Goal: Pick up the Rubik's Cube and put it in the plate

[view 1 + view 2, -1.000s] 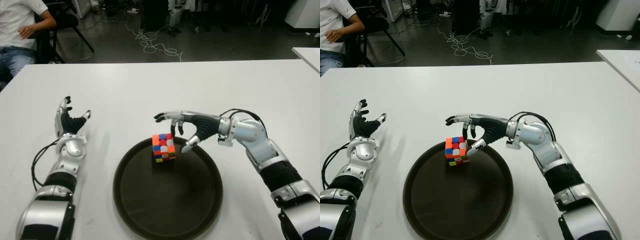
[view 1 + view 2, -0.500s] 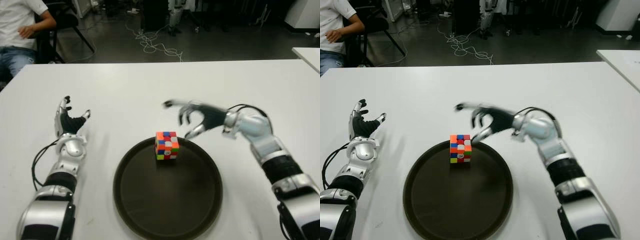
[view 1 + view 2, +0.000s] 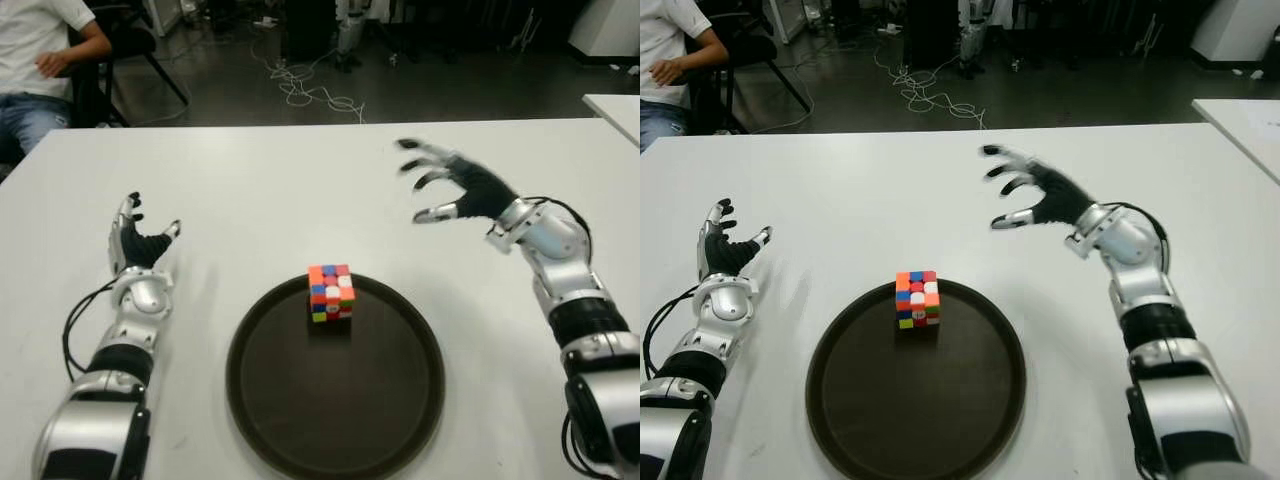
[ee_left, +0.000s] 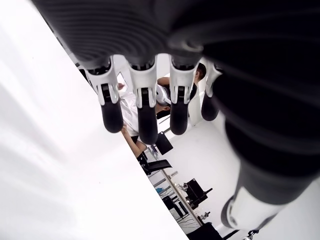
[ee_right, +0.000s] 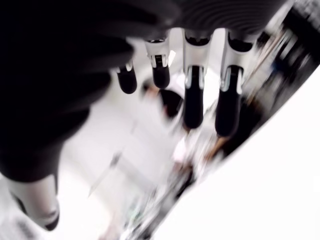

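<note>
Bare table (image 3: 280, 190) around plate (image 3: 400, 400) — cube (image 3: 331, 293) unobstructed

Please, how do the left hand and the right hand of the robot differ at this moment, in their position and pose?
The left hand shows low at the white table, to the left of the plate, fingers pointing up; the right hand is raised above the table, beyond and to the right of the plate, fingers spread toward the left. The right hand looks blurred by motion; the left looks sharp. Both are open and hold nothing; the Rubik's Cube sits in the plate.

The right hand (image 3: 468, 186) has let go of the Rubik's Cube (image 3: 331, 293), now resting in the plate (image 3: 400, 400), and lifted away.
</note>
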You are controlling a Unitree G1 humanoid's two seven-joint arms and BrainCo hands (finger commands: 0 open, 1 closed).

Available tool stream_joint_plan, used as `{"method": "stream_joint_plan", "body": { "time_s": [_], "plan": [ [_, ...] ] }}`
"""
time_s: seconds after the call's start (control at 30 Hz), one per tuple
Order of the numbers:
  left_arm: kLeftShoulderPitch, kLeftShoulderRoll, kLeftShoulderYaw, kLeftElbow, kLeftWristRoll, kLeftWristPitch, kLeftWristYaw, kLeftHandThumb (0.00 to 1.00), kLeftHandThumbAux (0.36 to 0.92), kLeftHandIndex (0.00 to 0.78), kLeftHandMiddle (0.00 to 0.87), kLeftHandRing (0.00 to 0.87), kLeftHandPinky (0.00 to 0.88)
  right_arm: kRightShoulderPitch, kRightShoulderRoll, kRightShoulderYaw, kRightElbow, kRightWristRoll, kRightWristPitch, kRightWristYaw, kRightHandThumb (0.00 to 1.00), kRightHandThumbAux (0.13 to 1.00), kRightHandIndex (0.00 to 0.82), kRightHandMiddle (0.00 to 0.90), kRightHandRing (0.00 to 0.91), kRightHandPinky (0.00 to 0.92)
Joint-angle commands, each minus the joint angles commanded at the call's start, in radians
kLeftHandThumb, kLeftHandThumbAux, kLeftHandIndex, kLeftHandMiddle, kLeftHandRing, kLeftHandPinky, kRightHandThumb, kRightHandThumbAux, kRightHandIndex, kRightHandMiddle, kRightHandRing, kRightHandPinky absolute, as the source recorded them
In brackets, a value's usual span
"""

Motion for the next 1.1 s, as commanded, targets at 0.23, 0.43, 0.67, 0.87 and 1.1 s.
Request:
{"method": "stream_joint_plan", "body": {
  "time_s": [0.23,0.43,0.67,0.87,1.1],
  "plan": [
    [-0.001,0.003,0.0,0.0,-0.002,-0.008,-0.008,0.279,0.766,0.111,0.17,0.181,0.222,-0.014,0.014,-0.008,0.11,-0.059,-0.041,-0.161,0.0,0.846,0.0,0.0,0.0,0.0],
    [-0.002,0.007,-0.003,0.003,0.003,-0.006,-0.007,0.268,0.763,0.109,0.167,0.175,0.207,-0.022,0.026,-0.007,0.17,-0.077,-0.043,-0.22,0.0,0.844,0.0,0.0,0.0,0.0],
    [-0.001,0.012,-0.005,0.003,0.004,-0.006,-0.01,0.245,0.749,0.105,0.169,0.172,0.198,-0.048,0.026,-0.009,0.273,-0.107,0.021,-0.301,0.0,0.796,0.0,0.0,0.0,0.0],
    [0.001,0.016,-0.008,0.001,0.007,-0.005,-0.009,0.242,0.747,0.106,0.173,0.182,0.213,-0.033,0.029,-0.004,0.311,-0.137,0.058,-0.402,0.0,0.716,0.001,0.0,0.0,0.0],
    [0.001,0.022,-0.011,0.008,0.008,-0.012,-0.011,0.273,0.753,0.109,0.171,0.179,0.211,-0.042,0.038,-0.003,0.315,-0.155,0.099,-0.472,0.0,0.675,0.012,0.0,0.0,0.0]
  ]
}}
